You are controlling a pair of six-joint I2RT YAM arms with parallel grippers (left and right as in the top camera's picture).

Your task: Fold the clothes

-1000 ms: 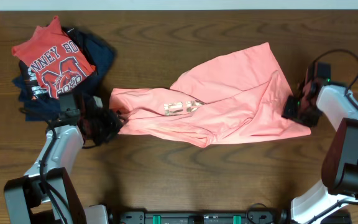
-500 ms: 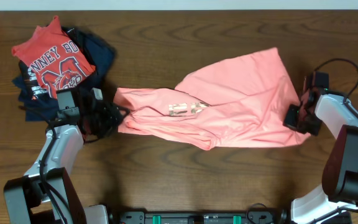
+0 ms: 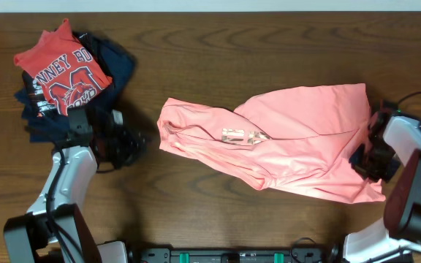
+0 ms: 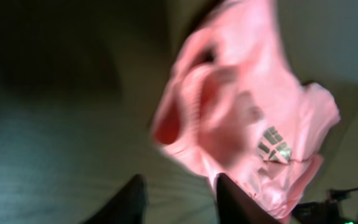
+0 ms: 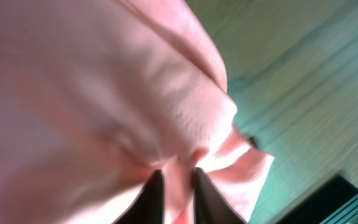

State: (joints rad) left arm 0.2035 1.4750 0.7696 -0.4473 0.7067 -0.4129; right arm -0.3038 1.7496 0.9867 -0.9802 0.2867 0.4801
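Observation:
The salmon-pink T-shirt (image 3: 283, 139) lies crumpled across the right half of the table, with a bit of gold lettering (image 3: 241, 136) showing on a fold. My right gripper (image 3: 362, 155) is shut on the shirt's right edge; in the right wrist view the pink cloth (image 5: 135, 93) is pinched between the fingers (image 5: 178, 186). My left gripper (image 3: 131, 141) is open and empty, left of the shirt's left end and apart from it. In the left wrist view the open fingers (image 4: 179, 199) point at the bunched pink cloth (image 4: 241, 118).
A pile of other clothes sits at the back left: a red shirt with a white-edged "M" print (image 3: 63, 69) on top of dark navy garments (image 3: 115, 62). The wooden table (image 3: 218, 44) is bare along the back and front.
The right gripper has dragged the shirt rightward and toward the front. The shirt's left end has slipped out of the left gripper, which now stands open and apart from it.

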